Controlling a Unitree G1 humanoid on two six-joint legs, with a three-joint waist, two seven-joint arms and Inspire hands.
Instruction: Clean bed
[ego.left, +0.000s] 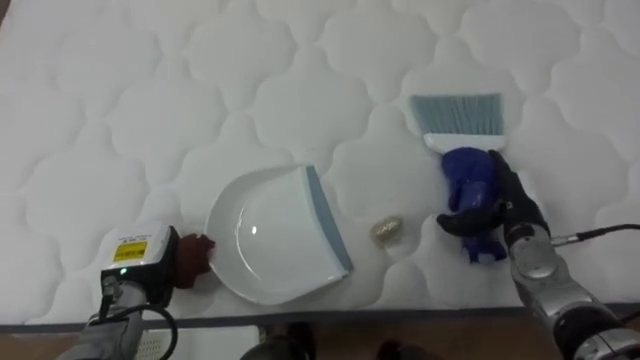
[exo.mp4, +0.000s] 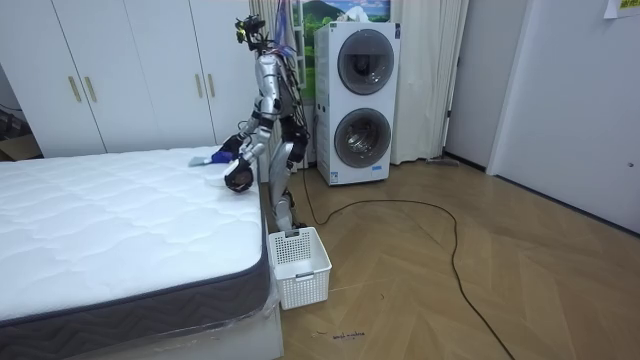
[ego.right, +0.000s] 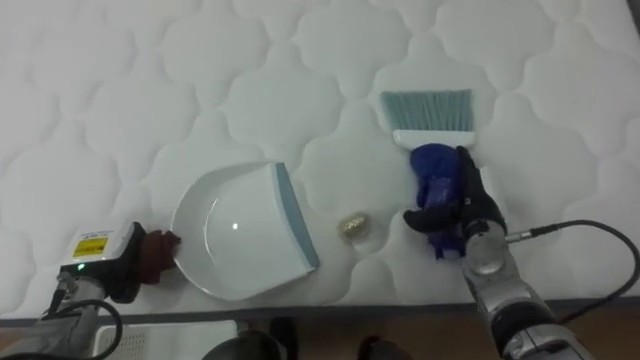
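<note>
Right robot hand (ego.left: 505, 200) open at blue plastic teal-bristled brush (ego.left: 460, 140); left robot hand (ego.left: 150, 262), grip indiscernible, at rounded white dustpan (ego.left: 275, 235); 1 crumpled scrap (ego.left: 388, 230) between, on quilted mattress (ego.left: 150, 100).

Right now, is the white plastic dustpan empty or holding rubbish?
Empty. The white plastic dustpan is bare inside; the small beige crumpled scrap lies outside it on the white quilted mattress.

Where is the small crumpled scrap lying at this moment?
In the left eye view the scrap lies on the mattress, between the dustpan on its left and the brush at the right hand.
</note>
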